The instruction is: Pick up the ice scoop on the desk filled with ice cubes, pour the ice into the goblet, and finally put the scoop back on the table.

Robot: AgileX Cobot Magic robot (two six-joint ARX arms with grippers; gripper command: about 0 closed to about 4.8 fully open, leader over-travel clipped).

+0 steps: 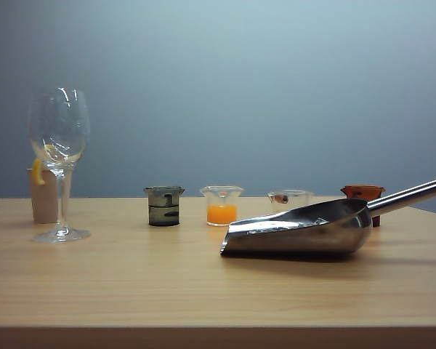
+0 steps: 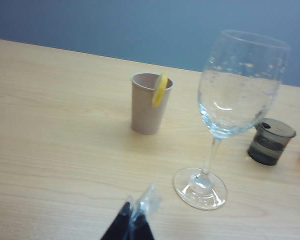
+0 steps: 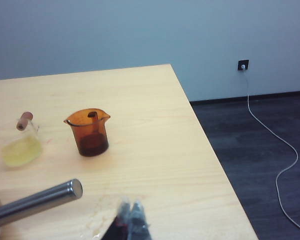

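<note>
1. The left hand [image 2: 135, 220] is hovering near the goblet's [image 2: 238, 95] foot, fingertips together, holding nothing.
2. The right hand [image 3: 130, 220] is sitting fully closed and empty just beside the scoop's [image 1: 312, 229] handle end.
3. The scoop is lying on the counter [image 1: 131, 283], well apart from the goblet.

Dim, soft, perhaps overhead light; gripper tips blurred in both wrist views.
</note>
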